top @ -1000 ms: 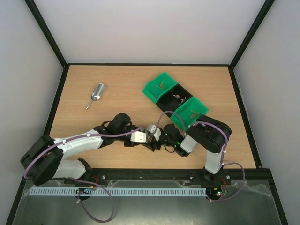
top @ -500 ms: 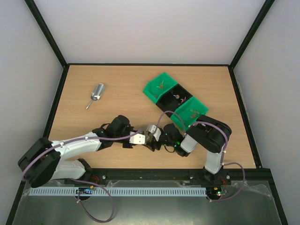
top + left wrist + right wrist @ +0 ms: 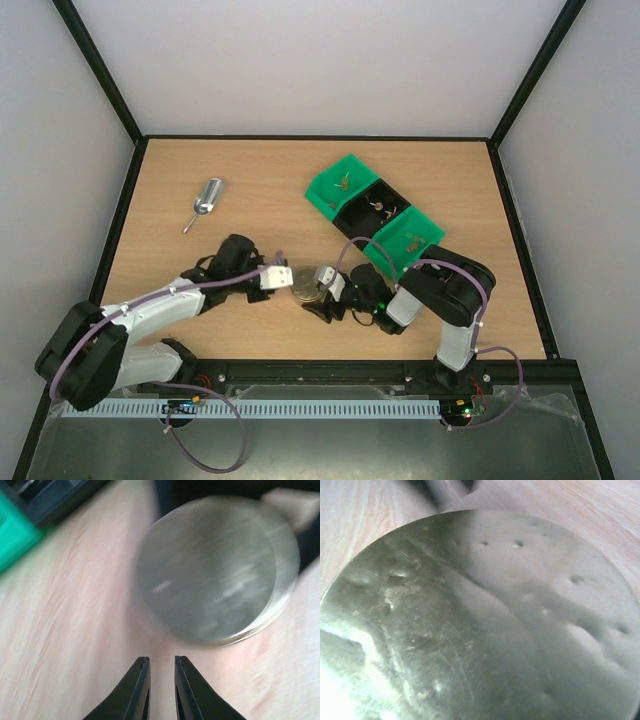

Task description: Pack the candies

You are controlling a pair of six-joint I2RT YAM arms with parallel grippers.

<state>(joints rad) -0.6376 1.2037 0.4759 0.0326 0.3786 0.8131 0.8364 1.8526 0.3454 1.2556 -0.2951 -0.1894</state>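
Tiny candies (image 3: 345,181) lie in a row of green and black bins (image 3: 352,166) at the back right. A round metal tin (image 3: 306,283) is at the table's front middle. My right gripper (image 3: 320,291) reaches in from the right and is shut on it across its width. The tin's dented metal face (image 3: 480,620) fills the right wrist view and hides the fingers. My left gripper (image 3: 288,279) sits just left of the tin, apart from it. In the left wrist view the tin (image 3: 215,570) is blurred, and the left gripper (image 3: 162,658) is all but shut with nothing between its fingers.
A small metal scoop (image 3: 207,197) lies on the wooden table at the back left. The corner of a green bin (image 3: 12,535) and a black bin (image 3: 55,500) show at the upper left of the left wrist view.
My left gripper has drawn back to the left, away from the tin, and its jaws have closed almost fully. The right arm and the tin have stayed put.
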